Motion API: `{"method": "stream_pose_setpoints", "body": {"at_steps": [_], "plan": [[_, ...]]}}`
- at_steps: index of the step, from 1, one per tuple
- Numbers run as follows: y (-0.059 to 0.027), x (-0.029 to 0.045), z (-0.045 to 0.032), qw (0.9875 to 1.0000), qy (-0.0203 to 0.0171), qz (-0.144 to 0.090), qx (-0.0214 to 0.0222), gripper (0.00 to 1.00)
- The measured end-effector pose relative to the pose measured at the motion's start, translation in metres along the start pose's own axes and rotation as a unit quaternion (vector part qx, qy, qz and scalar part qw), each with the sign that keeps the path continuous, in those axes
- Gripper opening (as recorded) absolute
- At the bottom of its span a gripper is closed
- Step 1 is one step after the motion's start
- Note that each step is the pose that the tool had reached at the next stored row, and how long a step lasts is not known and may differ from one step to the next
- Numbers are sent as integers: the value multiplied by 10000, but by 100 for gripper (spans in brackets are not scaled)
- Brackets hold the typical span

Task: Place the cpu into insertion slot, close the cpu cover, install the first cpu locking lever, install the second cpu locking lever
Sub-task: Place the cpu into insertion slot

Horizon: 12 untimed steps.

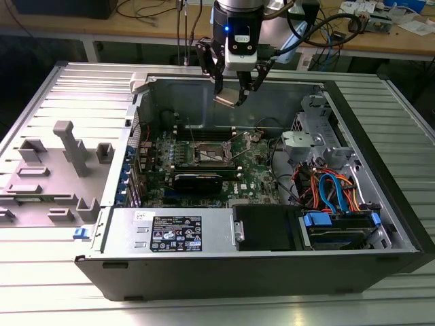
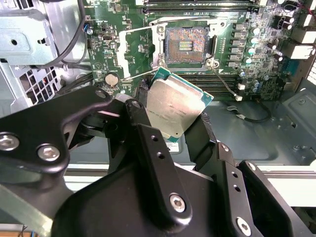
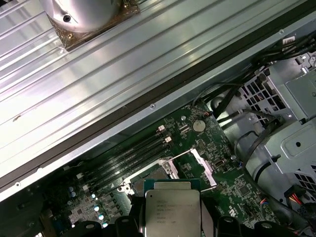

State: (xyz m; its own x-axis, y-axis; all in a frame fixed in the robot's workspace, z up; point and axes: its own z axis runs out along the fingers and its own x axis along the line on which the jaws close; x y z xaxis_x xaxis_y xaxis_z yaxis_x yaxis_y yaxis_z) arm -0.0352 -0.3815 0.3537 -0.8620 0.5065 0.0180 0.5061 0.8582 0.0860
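My gripper (image 1: pixel 233 87) hangs above the open computer case, shut on the cpu (image 1: pixel 228 99), a flat square chip with a silvery top. In the second wrist view the cpu (image 2: pixel 174 106) (image 3: pixel 173 210) sits tilted between the black fingers (image 2: pixel 143 133). Below it on the green motherboard lies the open insertion slot (image 2: pixel 186 45) (image 1: pixel 213 155), its contact field bare. The cpu cover (image 3: pixel 203 168) (image 1: pixel 253 138) stands raised at the slot's side. Thin wire levers stick up beside the slot. The cpu is well above the slot and not touching it.
A black card (image 1: pixel 197 180) and memory slots (image 2: pixel 197 6) flank the slot. A metal drive cage (image 1: pixel 309 132) and coloured cables (image 1: pixel 333 190) fill the case at the exterior view's right. A grey plastic fixture (image 1: pixel 61 170) lies on the ribbed table (image 1: pixel 41 285) at the exterior view's left.
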Motion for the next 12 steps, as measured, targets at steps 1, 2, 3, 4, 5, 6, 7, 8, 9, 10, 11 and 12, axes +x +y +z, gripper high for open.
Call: {"method": "stream_pose_setpoints", "body": {"at_steps": [1, 2, 3, 4, 5, 6, 7, 8, 9, 10, 11, 12], "plan": [[0, 0, 0, 10000, 0, 0, 0, 54], [0, 0, 0, 10000, 0, 0, 0, 54], [0, 0, 0, 10000, 0, 1, 0, 54], [0, 0, 0, 10000, 0, 2, 0, 54], [0, 0, 0, 10000, -1, 8, 0, 54], [0, 0, 0, 10000, -1, 14, 0, 54], [0, 0, 0, 10000, -2, 23, 0, 54], [0, 0, 0, 10000, -3, 33, 0, 54], [0, 0, 0, 10000, -4, 45, -1, 54], [0, 0, 0, 10000, -5, 60, -1, 54], [0, 0, 0, 10000, -7, 76, -1, 54], [0, 0, 0, 10000, -9, 95, -1, 54]]}}
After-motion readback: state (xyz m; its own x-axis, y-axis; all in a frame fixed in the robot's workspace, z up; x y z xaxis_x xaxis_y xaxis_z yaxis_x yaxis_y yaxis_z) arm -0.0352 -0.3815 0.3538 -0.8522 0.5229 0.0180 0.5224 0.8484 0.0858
